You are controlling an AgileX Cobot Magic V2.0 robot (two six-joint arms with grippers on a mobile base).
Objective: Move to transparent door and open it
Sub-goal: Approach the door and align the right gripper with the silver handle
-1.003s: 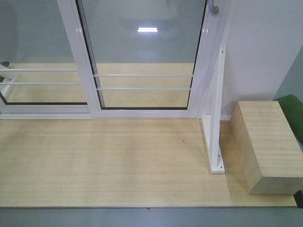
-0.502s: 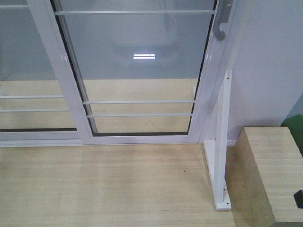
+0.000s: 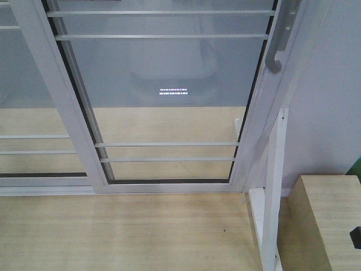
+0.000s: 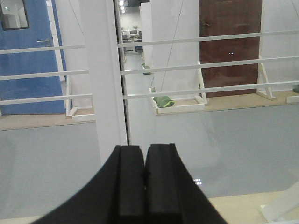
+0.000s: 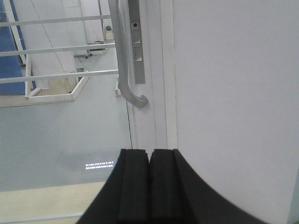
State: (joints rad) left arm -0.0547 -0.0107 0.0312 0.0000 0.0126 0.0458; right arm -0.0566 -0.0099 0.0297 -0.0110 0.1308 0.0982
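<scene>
The transparent door (image 3: 169, 96) fills the front view: clear glass in a white-silver frame with thin horizontal bars. Its curved silver handle (image 3: 280, 39) sits on the right stile at the top right. In the right wrist view the handle (image 5: 122, 60) rises above and a little left of my right gripper (image 5: 149, 151), which is shut and empty, some way short of it. My left gripper (image 4: 144, 147) is shut too, holding nothing, and points at the white stile (image 4: 100, 79) between the glass panels. Neither gripper shows in the front view.
A second framed glass panel (image 3: 28, 101) stands to the left. A white angled brace (image 3: 273, 186) and a pale wooden box (image 3: 327, 226) stand at the right by the white wall (image 3: 333, 84). Pale wooden flooring (image 3: 124, 237) lies in front of the door.
The door has grown larger and moved down in the front view as the base closed in. The handle shows more fully; the box has slid toward the lower right.
</scene>
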